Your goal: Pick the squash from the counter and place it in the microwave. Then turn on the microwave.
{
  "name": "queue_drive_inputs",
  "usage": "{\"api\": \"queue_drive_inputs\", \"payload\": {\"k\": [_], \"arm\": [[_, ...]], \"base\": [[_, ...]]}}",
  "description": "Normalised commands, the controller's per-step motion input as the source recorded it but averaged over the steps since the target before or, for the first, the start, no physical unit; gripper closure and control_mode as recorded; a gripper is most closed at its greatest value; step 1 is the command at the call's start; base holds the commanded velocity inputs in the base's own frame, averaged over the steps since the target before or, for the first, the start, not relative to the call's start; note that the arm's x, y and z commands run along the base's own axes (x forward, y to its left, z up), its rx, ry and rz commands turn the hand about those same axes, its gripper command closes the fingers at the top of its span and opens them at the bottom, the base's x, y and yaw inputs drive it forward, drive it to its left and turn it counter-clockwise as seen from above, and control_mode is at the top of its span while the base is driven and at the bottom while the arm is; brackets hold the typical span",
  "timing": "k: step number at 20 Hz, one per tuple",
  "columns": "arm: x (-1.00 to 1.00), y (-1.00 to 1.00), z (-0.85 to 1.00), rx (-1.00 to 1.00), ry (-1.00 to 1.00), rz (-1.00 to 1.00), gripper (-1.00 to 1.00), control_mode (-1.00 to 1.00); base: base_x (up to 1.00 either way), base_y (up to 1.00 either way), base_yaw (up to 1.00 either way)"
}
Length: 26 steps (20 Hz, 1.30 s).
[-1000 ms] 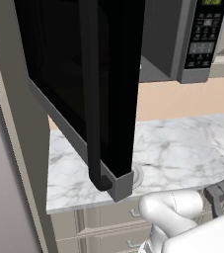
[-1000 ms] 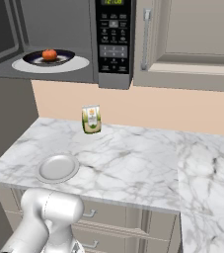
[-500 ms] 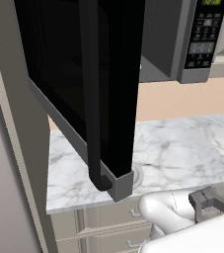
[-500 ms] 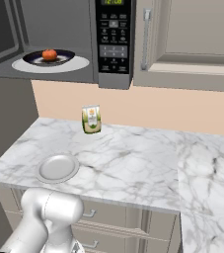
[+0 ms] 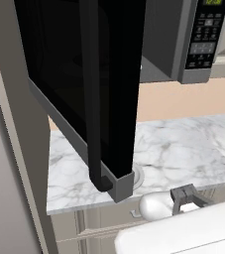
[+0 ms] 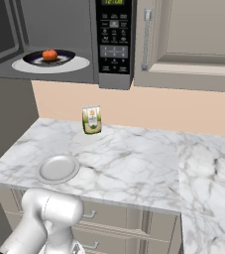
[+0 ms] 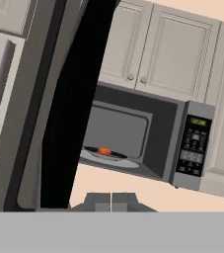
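The squash (image 6: pixel 49 54) sits on a dark dish inside the microwave (image 6: pixel 113 44), whose door (image 5: pixel 91 84) stands swung wide over the marble tabletop (image 6: pixel 134 163). The gripper (image 7: pixel 111 201) hangs low before it, jaws pressed together, seemingly holding nothing. A white plate (image 6: pixel 58 168) and carton (image 6: pixel 91 119) rest on the tabletop.

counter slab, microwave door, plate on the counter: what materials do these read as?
Counter: looks like polished white marble, going by the grey veining.
Microwave door: glossy black panel, probably tinted glass in a grey frame, plastic or metal, hard to tell.
Plate: plain white with a raised rim, likely glazed ceramic, though plastic would look alike.
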Motion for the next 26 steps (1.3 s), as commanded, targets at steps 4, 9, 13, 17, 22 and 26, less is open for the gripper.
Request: {"api": "queue_drive_inputs", "payload": {"k": [4, 9, 13, 17, 22, 26], "arm": [[0.19, 0.18, -0.11, 0.0, 0.0, -0.08, 1.0, -1.0], [0.19, 0.28, -0.18, 0.0, 0.0, -0.1, 1.0, -1.0], [0.17, 0.3, -0.15, 0.0, 0.0, -0.1, 1.0, -1.0], [0.2, 0.28, -0.11, 0.0, 0.0, -0.09, 1.0, -1.0], [0.25, 0.26, -0.14, 0.0, 0.0, -0.1, 1.0, -1.0], [0.22, 0.26, -0.17, 0.0, 0.0, -0.09, 1.0, -1.0]], "base": [[0.0, 0.0, 0.0], [0.0, 0.0, 0.0], [0.0, 0.0, 0.0], [0.0, 0.0, 0.0], [0.0, 0.0, 0.0], [0.0, 0.0, 0.0]]}}
